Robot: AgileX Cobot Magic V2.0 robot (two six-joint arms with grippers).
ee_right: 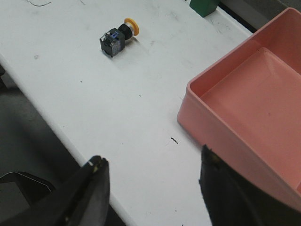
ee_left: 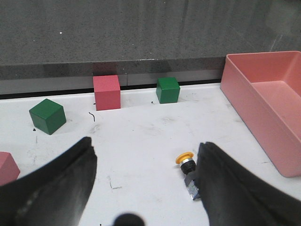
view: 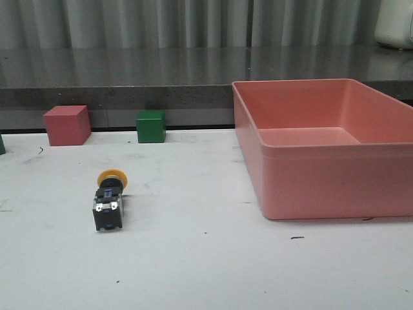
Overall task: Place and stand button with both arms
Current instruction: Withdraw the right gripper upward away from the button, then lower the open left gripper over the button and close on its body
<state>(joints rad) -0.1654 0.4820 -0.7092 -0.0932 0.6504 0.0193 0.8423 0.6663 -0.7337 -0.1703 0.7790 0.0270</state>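
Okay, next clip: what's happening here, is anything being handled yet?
Nothing is held yet. The button lies on its side on the white table, yellow cap toward the back, left of the pink bin, which looks empty. The left gripper is open, well above the table and the button. The right gripper is open too, near the table's front edge by the bin. A pink cube and green cube sit at the back.

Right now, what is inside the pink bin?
Nothing shows inside the pink bin: its visible floor is bare. Its near wall covers the front of the floor in the front view.
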